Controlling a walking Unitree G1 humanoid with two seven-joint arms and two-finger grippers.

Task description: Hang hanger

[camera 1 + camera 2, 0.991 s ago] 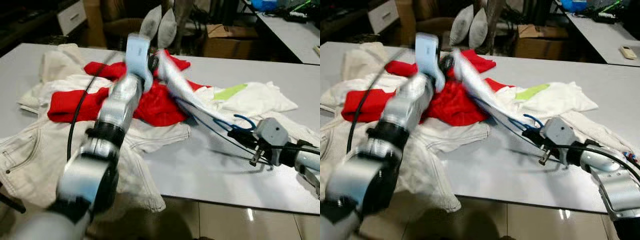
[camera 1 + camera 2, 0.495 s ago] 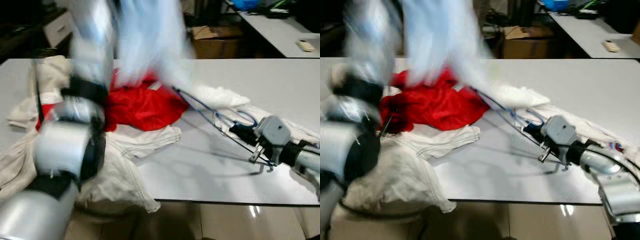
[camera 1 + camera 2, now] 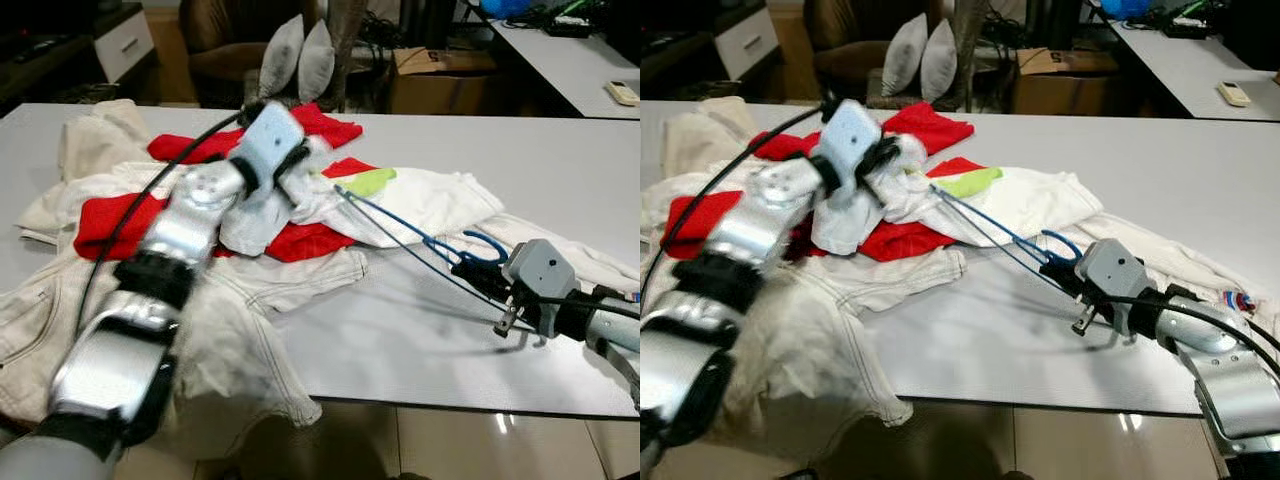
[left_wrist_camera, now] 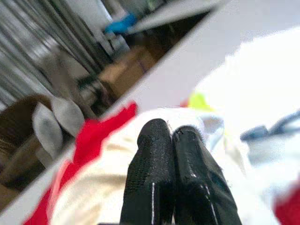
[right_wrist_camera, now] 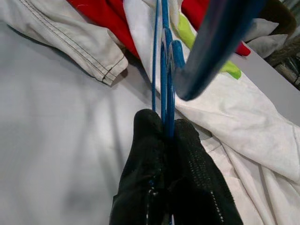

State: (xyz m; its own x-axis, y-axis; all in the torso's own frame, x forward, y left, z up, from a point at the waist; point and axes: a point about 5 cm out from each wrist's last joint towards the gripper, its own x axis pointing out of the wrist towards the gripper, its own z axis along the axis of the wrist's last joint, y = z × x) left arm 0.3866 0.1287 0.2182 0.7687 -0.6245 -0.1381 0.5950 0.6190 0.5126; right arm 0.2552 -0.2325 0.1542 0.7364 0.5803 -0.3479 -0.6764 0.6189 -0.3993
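My right pincer (image 3: pixel 1065 278) is clamped on the blue hanger (image 3: pixel 420 240) near its hook, low over the worktop (image 3: pixel 420 340); my left pincer (image 4: pixel 176 140) is pressed together on a fold of the white shirt (image 3: pixel 430 200), up on the clothes pile beside the red garment (image 3: pixel 300 240). To do this step well I would keep both grips firm and lift the shirt opening clear before feeding the hanger's far end in, since slack cloth could snag the wire. The hanger is thin blue wire, lying slanted from my right pincer up to the shirt, its far end touching or tucked under the fabric, I cannot tell which.
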